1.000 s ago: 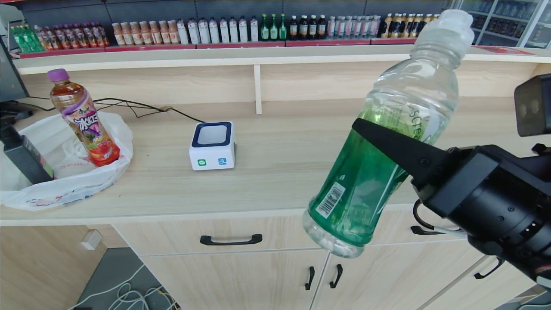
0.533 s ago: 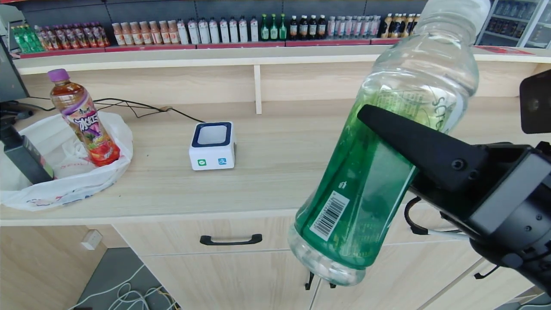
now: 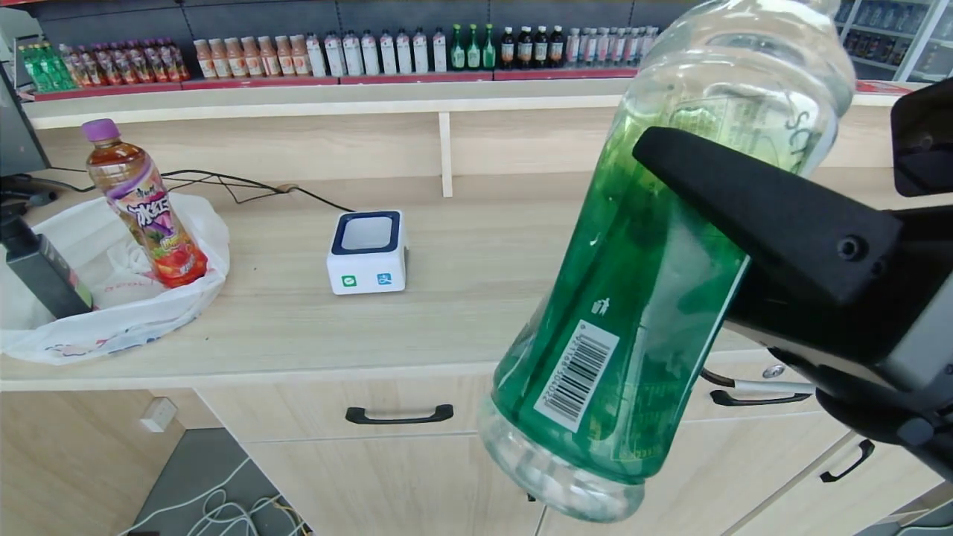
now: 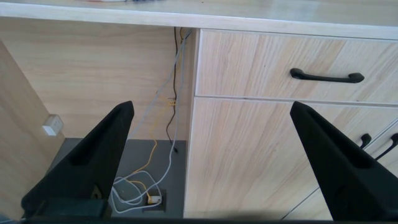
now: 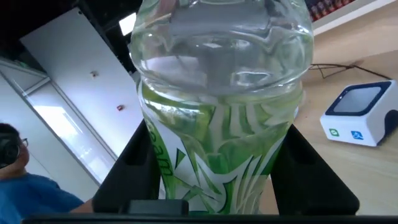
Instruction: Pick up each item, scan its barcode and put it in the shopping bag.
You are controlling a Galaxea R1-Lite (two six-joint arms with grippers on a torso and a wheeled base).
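Clamping clear, green-sleeved plastic bottle (image 3: 618,335)

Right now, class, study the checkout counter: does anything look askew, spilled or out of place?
Nothing is spilled or damaged. The purple-capped tea bottle leans askew in the shopping bag instead of standing upright. The green bottle hangs tilted in the right end effector, apart from the scanner.

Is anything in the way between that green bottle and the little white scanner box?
Nothing visible. The right pincer holds the green bottle up in the air, and only bare counter lies between it and the scanner. The tea bottle in the shopping bag sits farther to the robot's left.
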